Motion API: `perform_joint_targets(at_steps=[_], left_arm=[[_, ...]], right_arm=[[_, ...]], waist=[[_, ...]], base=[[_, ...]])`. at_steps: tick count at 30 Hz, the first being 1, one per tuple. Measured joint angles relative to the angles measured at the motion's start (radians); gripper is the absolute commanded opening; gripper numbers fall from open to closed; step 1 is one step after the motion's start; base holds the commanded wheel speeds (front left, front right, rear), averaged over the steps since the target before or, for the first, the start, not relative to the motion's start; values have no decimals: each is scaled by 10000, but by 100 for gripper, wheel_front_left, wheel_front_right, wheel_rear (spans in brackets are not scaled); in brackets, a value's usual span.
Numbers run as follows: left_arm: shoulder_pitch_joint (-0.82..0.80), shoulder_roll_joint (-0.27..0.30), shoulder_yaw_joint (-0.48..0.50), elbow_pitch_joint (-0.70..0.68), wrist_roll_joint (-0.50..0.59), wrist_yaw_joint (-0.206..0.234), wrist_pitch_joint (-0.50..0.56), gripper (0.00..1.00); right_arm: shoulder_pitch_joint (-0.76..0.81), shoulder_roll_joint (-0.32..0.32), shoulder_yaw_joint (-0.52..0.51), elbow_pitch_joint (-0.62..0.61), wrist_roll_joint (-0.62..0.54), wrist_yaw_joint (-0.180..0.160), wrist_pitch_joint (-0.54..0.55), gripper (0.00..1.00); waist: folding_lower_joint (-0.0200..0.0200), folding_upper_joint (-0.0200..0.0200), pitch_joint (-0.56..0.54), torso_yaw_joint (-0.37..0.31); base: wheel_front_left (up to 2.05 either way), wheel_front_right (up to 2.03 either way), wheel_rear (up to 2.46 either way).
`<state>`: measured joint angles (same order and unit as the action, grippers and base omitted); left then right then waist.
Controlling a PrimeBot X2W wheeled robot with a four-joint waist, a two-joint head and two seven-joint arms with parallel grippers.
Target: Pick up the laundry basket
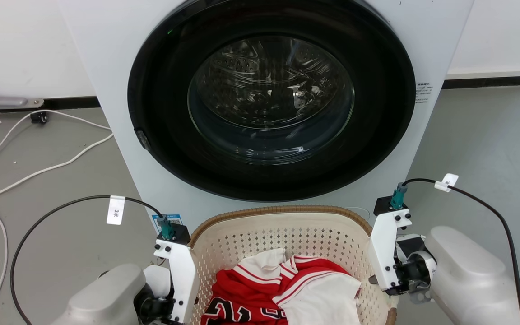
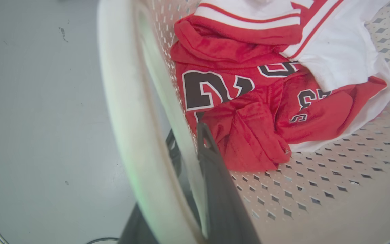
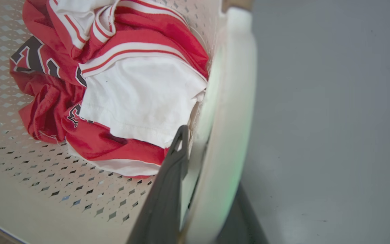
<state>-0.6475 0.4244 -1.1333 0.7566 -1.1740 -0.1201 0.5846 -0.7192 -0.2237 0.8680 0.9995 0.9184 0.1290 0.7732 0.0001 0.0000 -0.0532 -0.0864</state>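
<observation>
— Dark fingers [image 2: 215, 189] up close: yours?
— Mine. My left end effector [image 2: 188, 135] pinches the basket [image 1: 282, 210] wall, one finger inside, one outside.
— And the other?
— My right end effector [image 3: 198, 142] clamps the opposite wall likewise.
— Where's the basket?
— Lower centre of the head view, before the washer [image 1: 106, 67], holding a red jersey [image 1: 242, 293].

Brown-rimmed cream laundry basket [image 1: 287, 234], red-and-white jersey [image 1: 246, 289], black numerals, grey floor [image 1: 481, 135]
</observation>
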Motion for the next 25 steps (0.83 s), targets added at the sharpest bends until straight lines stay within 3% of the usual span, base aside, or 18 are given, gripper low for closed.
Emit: perform_joint_targets(at_steps=[25], left_arm=[[-321, 17, -550, 207, -366, -17, -405, 0]], right_arm=[[-231, -29, 451, 107, 437, 0, -157, 0]], waist=[[0, 0, 36, -21]], base=[[0, 0, 0]])
